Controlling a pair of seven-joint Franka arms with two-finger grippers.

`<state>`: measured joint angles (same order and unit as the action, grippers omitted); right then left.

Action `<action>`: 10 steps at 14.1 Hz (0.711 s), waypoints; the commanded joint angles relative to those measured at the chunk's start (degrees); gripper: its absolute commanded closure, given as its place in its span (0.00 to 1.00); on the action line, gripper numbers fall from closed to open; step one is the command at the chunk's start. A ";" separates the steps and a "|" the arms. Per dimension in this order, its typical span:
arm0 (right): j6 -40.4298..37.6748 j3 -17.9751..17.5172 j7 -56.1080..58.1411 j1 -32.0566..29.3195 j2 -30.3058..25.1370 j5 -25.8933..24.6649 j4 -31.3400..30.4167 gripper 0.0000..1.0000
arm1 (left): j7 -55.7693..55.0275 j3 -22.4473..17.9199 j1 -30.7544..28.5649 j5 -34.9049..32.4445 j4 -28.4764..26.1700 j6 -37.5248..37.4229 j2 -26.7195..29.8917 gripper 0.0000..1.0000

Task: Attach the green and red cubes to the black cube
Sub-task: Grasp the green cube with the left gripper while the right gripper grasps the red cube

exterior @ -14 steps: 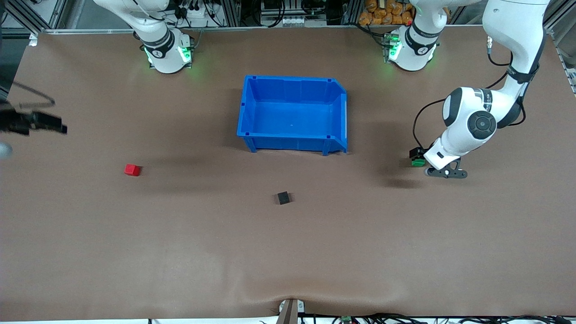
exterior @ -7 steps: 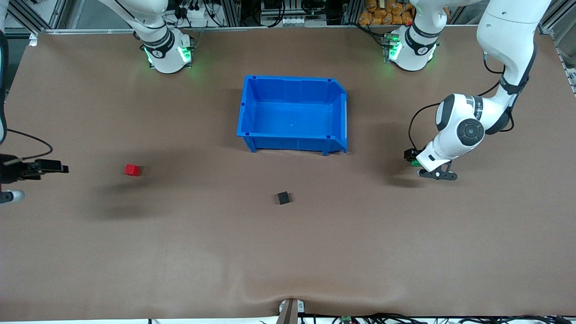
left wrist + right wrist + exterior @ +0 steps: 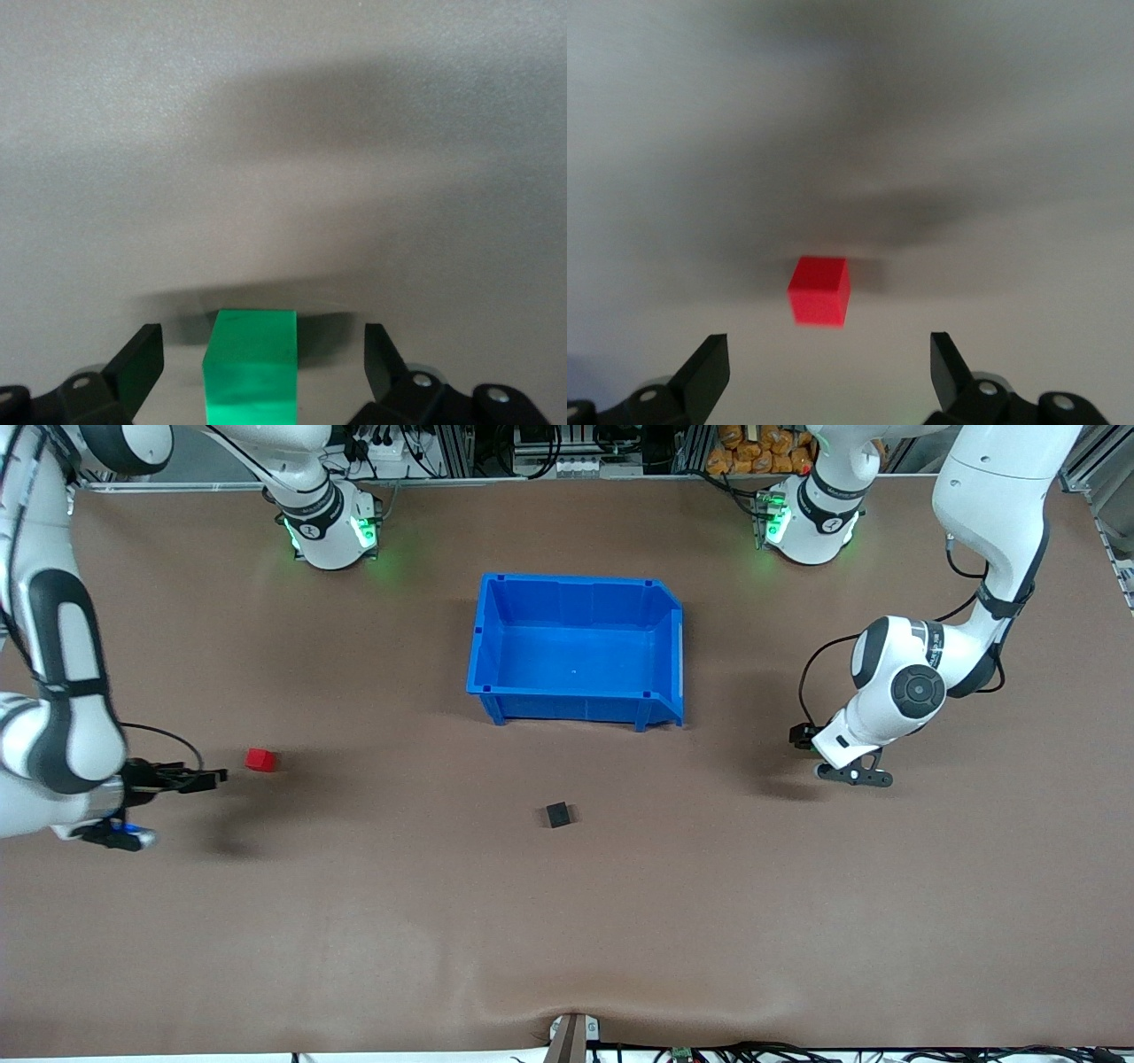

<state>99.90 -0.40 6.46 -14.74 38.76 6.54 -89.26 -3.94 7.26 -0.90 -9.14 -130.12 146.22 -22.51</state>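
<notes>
The left gripper (image 3: 257, 372) has its fingers (image 3: 137, 363) spread wide, and the green cube (image 3: 252, 367) sits between them with a gap on each side; it probably rests on the table (image 3: 567, 921), though contact is hard to confirm. It lies toward the left arm's end from the blue bin (image 3: 576, 651). The right gripper (image 3: 824, 372) is also spread wide and grips nothing; the red cube (image 3: 820, 290) lies just ahead of its tips, toward the right arm's end from the bin. The black cube (image 3: 557, 814) stands alone, nearer to the front camera than the bin, with bare table all around it.
</notes>
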 commanded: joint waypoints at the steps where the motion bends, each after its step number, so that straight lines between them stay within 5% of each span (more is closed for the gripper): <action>1: 4.76 -0.04 -2.84 -0.03 -0.96 0.75 -7.31 0.00 | 0.52 -0.14 -0.16 -0.97 0.65 0.12 -0.52 0.67; 2: 3.99 -0.12 -6.77 0.32 -1.14 0.66 -7.85 0.00 | 0.25 -0.14 -0.16 -0.97 0.57 0.12 -0.61 0.94; 3: 2.07 -0.56 -10.03 1.20 -1.23 0.66 -7.95 0.00 | 0.25 -0.14 -0.25 -0.97 0.31 0.12 -0.61 1.00; 6: 1.96 -1.09 -11.38 1.91 -0.97 0.49 -7.95 0.32 | -0.27 -0.14 -0.25 -0.97 0.30 0.03 -0.61 1.00; 10: 5.74 -1.09 -11.29 2.26 -0.26 -3.10 -8.83 0.45 | -4.21 -0.06 -0.25 0.00 1.96 -0.23 0.09 1.00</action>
<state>104.02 -1.45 -4.10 -12.29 39.43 5.61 -96.42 -5.21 7.18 -0.97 -9.09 -129.68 146.21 -22.59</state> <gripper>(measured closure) 0.410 0.604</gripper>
